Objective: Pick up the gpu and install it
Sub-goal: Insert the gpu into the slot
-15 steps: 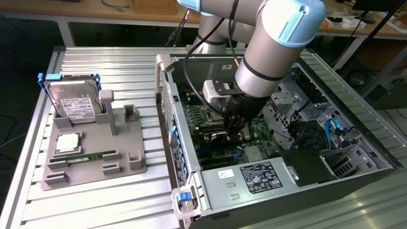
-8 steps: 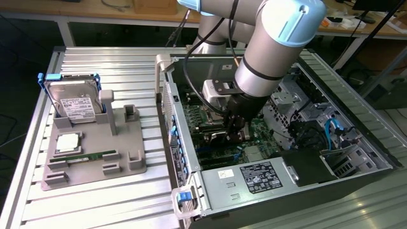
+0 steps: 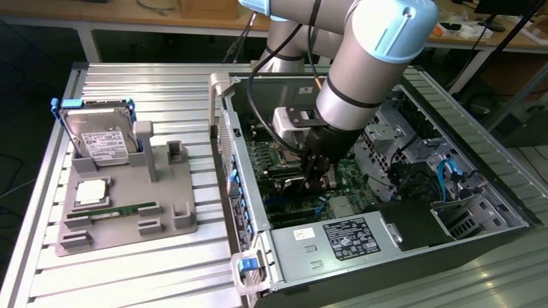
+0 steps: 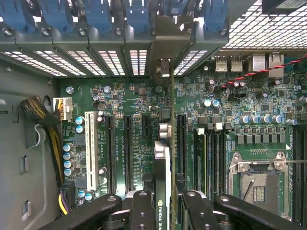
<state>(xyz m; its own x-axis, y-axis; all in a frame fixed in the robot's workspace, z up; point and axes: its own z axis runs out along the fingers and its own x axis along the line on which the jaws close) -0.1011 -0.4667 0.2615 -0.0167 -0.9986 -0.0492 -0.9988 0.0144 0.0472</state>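
Robotics lab test bench: a Universal Robots arm point(image 3: 376, 70) reaches into an open desktop computer case point(image 3: 233, 160) lying on a slotted aluminium table point(image 3: 154, 83). Beside it, a grey parts fixture point(image 3: 171, 192) holds a hard drive point(image 3: 101, 141). Wooden workbenches point(image 3: 111, 14) line the background.

Gripping the gpu point(image 4: 163, 153) edge-on in the hand point(image 4: 163, 208), black fingers point(image 4: 142, 206) pressed against both faces. Standing upright over the green motherboard point(image 4: 120, 96), between black slots point(image 4: 128, 148), far end toward the vented rear wall point(image 4: 93, 60) beneath blue latches point(image 4: 57, 13).
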